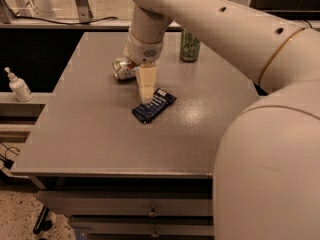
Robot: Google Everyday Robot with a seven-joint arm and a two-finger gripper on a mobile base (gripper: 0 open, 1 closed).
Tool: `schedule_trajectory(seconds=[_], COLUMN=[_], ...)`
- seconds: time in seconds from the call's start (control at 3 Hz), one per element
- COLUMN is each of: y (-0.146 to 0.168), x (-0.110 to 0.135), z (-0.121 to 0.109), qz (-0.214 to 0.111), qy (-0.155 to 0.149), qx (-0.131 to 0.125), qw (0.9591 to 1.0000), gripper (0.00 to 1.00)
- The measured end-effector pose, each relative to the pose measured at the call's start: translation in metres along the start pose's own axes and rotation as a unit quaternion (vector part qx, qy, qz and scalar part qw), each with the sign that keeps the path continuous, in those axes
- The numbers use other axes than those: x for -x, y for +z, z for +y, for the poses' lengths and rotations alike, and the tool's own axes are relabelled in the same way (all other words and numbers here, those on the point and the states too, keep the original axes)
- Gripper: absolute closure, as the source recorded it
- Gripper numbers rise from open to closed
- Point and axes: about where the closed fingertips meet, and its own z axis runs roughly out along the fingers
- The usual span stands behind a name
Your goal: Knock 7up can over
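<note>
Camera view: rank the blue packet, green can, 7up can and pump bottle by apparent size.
1. blue packet
2. green can and pump bottle, alike
Unranked: 7up can, lying partly hidden behind the gripper.

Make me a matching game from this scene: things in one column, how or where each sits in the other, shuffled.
1 7up can
2 green can
3 dark blue packet
4 end effector

A upright, far side of the table
B lying on its side
C flat, near the table's middle
D low between 7up can and packet

Pairs: 1-B, 2-A, 3-C, 4-D
</note>
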Motion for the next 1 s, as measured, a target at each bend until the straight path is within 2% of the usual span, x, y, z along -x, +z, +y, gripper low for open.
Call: schedule_trajectory(seconds=[0.33, 0.67, 1.0], y=[-0.010, -0.041, -0.074], x=[-0.007, -0.028, -0.052], z=[-0.007, -0.021, -0.025], qz=[-0.001, -0.028, -0.082], qy=[0.013, 0.055, 0.111], qx=[-0.014, -0.058, -0.105], qw=[0.9998, 0.9964, 0.9848], gripper=[0.00, 0.00, 0.00])
